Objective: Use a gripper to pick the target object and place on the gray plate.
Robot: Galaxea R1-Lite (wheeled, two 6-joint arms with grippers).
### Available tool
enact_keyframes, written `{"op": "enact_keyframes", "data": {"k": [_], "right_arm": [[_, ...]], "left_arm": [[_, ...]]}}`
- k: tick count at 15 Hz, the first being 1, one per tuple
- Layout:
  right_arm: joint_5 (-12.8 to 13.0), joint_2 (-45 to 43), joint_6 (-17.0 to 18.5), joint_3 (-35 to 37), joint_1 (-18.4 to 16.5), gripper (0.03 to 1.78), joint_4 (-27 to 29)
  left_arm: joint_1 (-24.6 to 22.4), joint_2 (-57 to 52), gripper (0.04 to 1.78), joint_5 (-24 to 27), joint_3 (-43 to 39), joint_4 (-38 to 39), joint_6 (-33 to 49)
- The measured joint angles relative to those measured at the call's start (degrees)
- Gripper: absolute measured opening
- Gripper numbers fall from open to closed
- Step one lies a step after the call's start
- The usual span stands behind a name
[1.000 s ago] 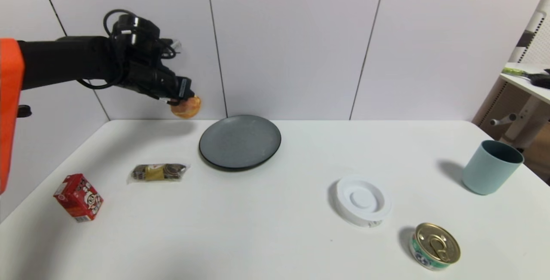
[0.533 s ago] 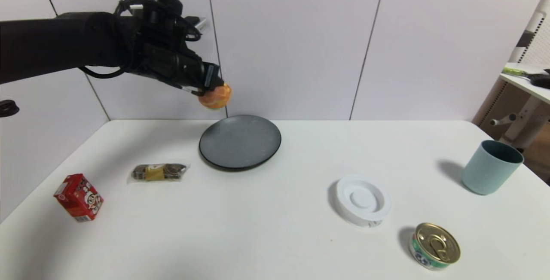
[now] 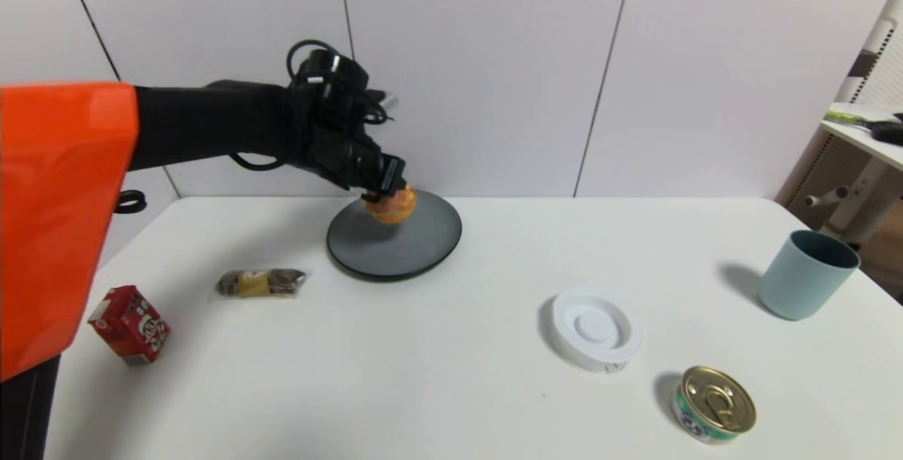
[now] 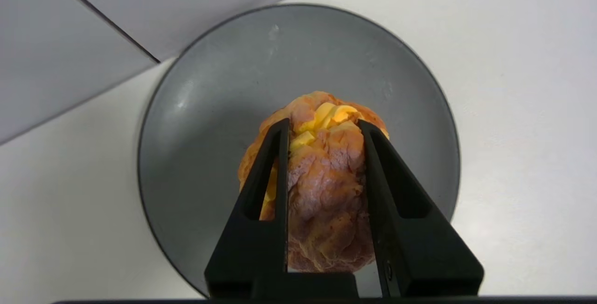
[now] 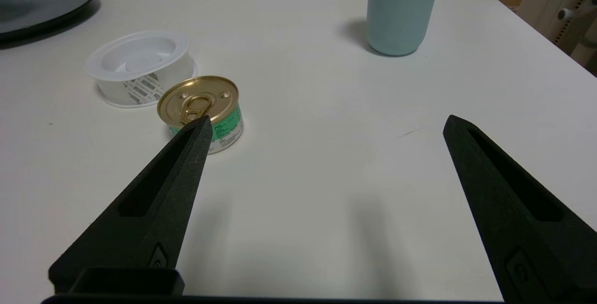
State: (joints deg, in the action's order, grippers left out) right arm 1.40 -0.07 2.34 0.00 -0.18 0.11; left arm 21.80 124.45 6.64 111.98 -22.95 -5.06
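On the white tabletop [image 3: 451,389], the gray plate [image 3: 423,248] is sitting near the wall. The left claw [image 3: 384,192] is gripping the pastry [image 3: 392,206] just above it. The right claw [image 5: 322,131] is hanging spread wide, apart.

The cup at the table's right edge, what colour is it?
The cup is a plain pale blue-green with a darker inside, best seen in the head view.

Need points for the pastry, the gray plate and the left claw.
pastry [image 4: 326,187], left wrist view, pink sugary top between the fingers.
gray plate [image 3: 416,252], head view, bare near part of the dish.
left claw [image 3: 386,190], head view, fingertips shut on the pastry.
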Motion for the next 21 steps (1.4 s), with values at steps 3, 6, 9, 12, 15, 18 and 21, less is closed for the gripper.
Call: {"op": "enact_keyframes", "data": {"k": [3,6,9,12,15,18,21], "right_arm": [[0.0,0.0,0.0,0.0,0.0,1.71,0.0],[0.0,0.0,0.0,0.0,0.0,1.71,0.0],[0.0,0.0,0.0,0.0,0.0,1.71,0.0],[0.0,0.0,0.0,0.0,0.0,1.71,0.0],[0.0,0.0,0.0,0.0,0.0,1.71,0.0],[0.0,0.0,0.0,0.0,0.0,1.71,0.0],[0.0,0.0,0.0,0.0,0.0,1.71,0.0]], "left_arm": [[0.0,3.2,0.51,-0.1,0.1,0.3,0.4],[-0.1,4.5,0.67,-0.1,0.2,0.3,1.5],[-0.2,4.1,1.0,0.0,0.2,0.4,1.5],[-0.2,2.4,1.23,-0.1,0.3,0.4,1.5],[0.0,-1.3,1.38,-0.3,-0.4,0.3,1.1],[0.0,-8.7,1.48,-2.0,-1.0,0.1,0.8],[-0.9,-20.1,1.55,-8.9,-2.8,-0.1,0.5]]}}
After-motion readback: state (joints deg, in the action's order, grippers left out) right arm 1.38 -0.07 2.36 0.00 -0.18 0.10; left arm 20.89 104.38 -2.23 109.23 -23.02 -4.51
